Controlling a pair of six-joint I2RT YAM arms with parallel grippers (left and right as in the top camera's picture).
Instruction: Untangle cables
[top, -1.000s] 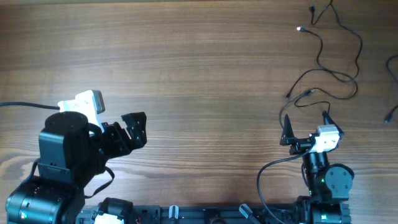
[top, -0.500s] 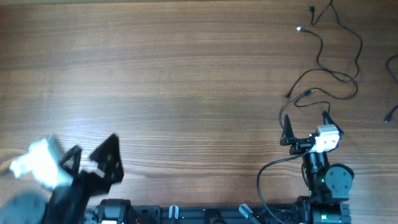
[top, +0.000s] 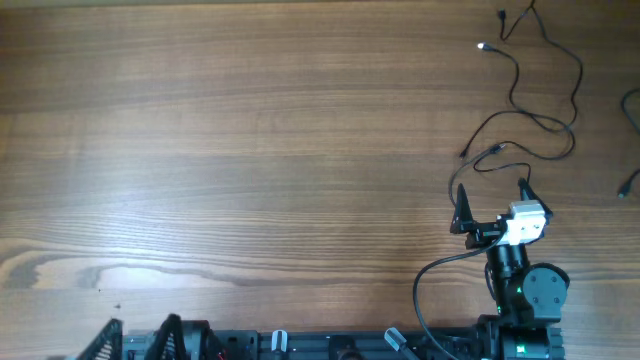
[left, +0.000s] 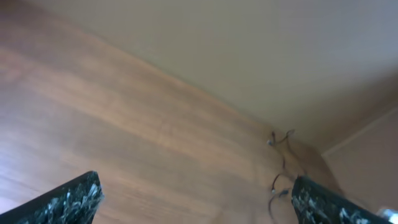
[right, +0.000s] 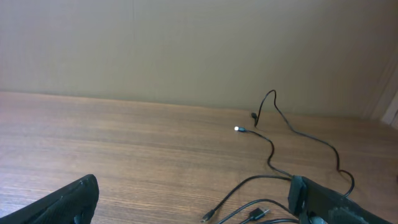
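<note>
The cables (top: 545, 120) are thin black cords lying in loose loops at the table's far right, one silvery plug tip (top: 483, 46) catching the light. My right gripper (top: 492, 198) stands open just below their lowest strands, touching nothing. In the right wrist view the cables (right: 271, 149) run between my open right gripper (right: 193, 205) fingers, with two plug ends lying near the right finger. My left gripper (top: 138, 338) is open at the bottom left edge, only its fingertips showing. The left wrist view is blurred; the left gripper (left: 196, 205) holds nothing and the cables (left: 275, 185) show far off.
Another thin black cord (top: 628, 100) pokes in at the right edge. A thicker black wire (top: 430, 275) loops from the right arm's base (top: 525, 295). The wooden table (top: 250, 150) fills the view, and a dark rail runs along its near edge.
My left arm has swung down and left, from beside the table's left middle to the bottom edge. The right arm and the cables have not moved.
</note>
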